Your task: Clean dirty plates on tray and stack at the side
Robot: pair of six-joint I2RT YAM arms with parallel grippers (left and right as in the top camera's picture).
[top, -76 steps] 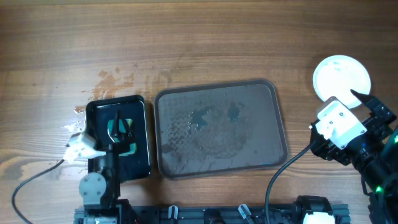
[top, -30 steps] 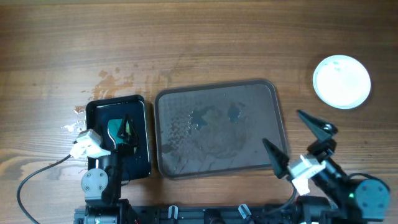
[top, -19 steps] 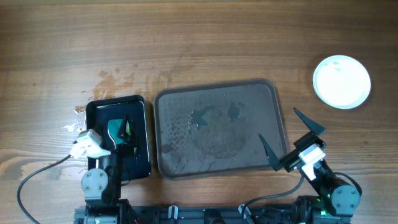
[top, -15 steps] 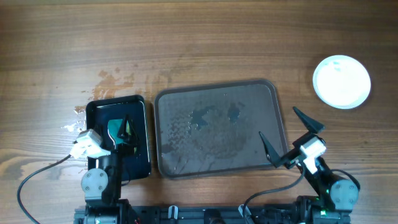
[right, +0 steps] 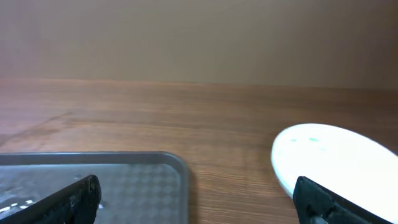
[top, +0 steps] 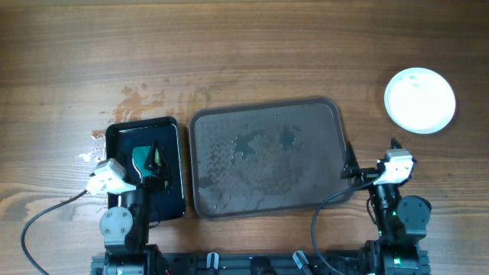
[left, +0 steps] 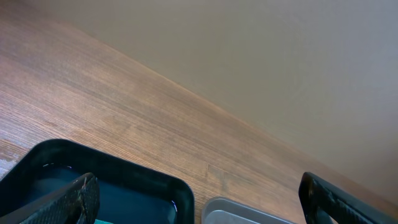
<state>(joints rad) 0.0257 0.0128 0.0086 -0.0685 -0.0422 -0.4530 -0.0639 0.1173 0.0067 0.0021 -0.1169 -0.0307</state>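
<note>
The plates (top: 419, 100) sit as one pale round pile on the bare desk (top: 252, 53) at the far right, well apart from the tray (top: 229, 200), which carries only wet streaks and no plate; how many lie in the pile cannot be told from above. By that look the stacking seems done. Being round, the pile has no long axis; it lies ahead of and slightly to the right of the right pincer (top: 371, 162), which hovers just off the tray's right rim with jaws spread wide and nothing between them. That arm is far nearer. The left pincer (top: 149, 162), likewise spread and empty, hangs over the small black tray (top: 174, 130) across the desk, beside a teal thing (top: 140, 156)
</note>
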